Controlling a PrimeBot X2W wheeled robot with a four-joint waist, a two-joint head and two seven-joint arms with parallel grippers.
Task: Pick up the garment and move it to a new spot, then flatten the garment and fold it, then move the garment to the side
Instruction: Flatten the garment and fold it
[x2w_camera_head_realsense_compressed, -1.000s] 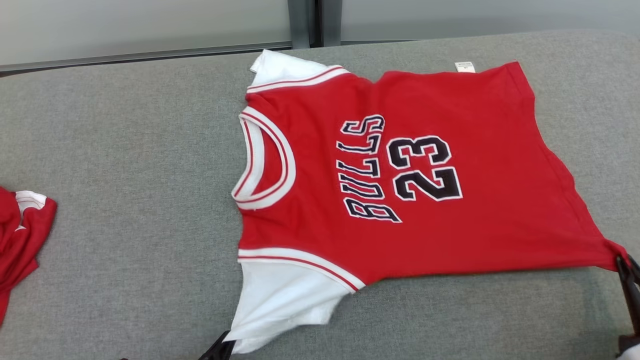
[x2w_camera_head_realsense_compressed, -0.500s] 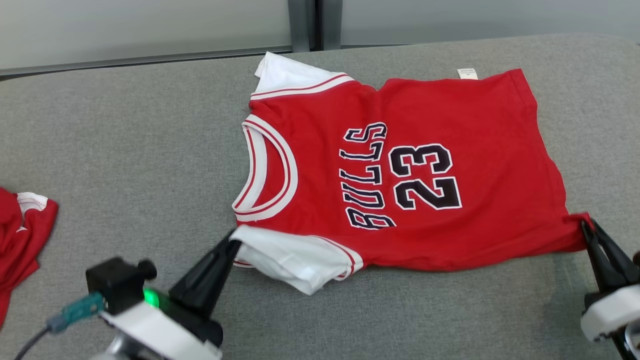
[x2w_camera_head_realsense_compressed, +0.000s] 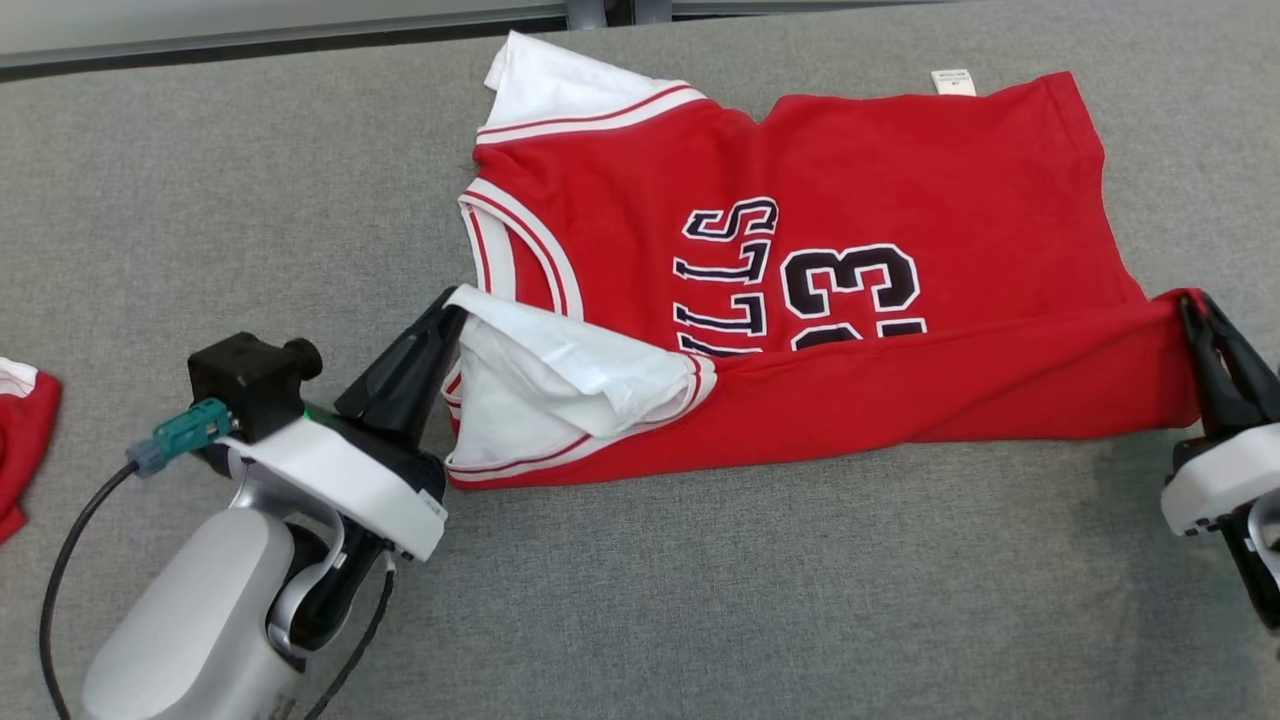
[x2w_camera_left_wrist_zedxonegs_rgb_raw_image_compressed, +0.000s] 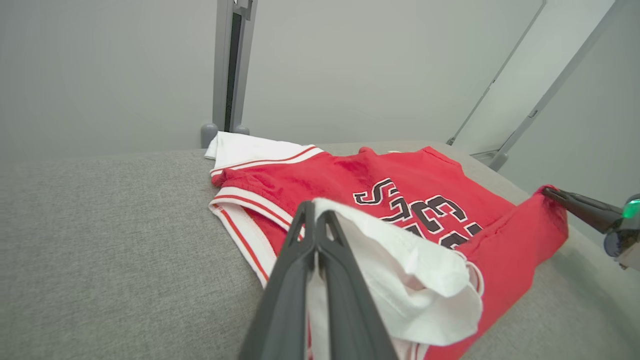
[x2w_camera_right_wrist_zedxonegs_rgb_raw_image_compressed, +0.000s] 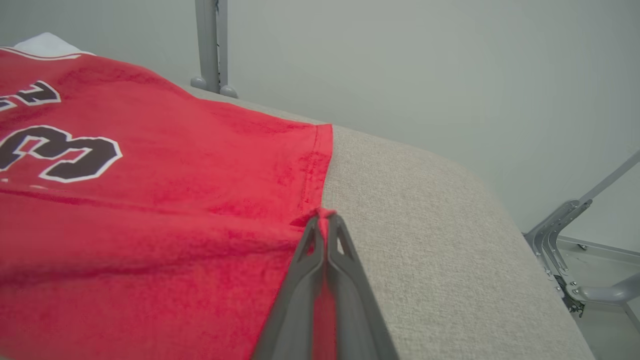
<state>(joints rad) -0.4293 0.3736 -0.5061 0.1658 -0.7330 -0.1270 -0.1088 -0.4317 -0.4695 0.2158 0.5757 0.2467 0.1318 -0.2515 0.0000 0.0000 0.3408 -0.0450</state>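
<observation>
The garment (x2w_camera_head_realsense_compressed: 880, 180) is a red jersey with white sleeves and dark "BULLS 23" lettering, lying on the grey table (x2w_camera_head_realsense_compressed: 250, 180). Its near long edge is lifted and folded partway over the lettering. My left gripper (x2w_camera_head_realsense_compressed: 450, 303) is shut on the near white sleeve (x2w_camera_head_realsense_compressed: 540, 380); in the left wrist view its fingers (x2w_camera_left_wrist_zedxonegs_rgb_raw_image_compressed: 320, 260) pinch that white cloth (x2w_camera_left_wrist_zedxonegs_rgb_raw_image_compressed: 400, 270). My right gripper (x2w_camera_head_realsense_compressed: 1192, 303) is shut on the near red hem corner, also seen in the right wrist view, where the right gripper (x2w_camera_right_wrist_zedxonegs_rgb_raw_image_compressed: 324, 217) clamps red fabric (x2w_camera_right_wrist_zedxonegs_rgb_raw_image_compressed: 150, 175).
Another red and white garment (x2w_camera_head_realsense_compressed: 20, 440) lies at the table's left edge. A pale wall with a grey post (x2w_camera_left_wrist_zedxonegs_rgb_raw_image_compressed: 227, 70) stands behind the table. A metal frame (x2w_camera_right_wrist_zedxonegs_rgb_raw_image_compressed: 565, 235) stands beyond the table's right end.
Both grippers have carried the jersey's near edge away from me, over the body, hiding the lower part of the lettering. The head camera has tilted down, so the scene sits higher in the picture.
</observation>
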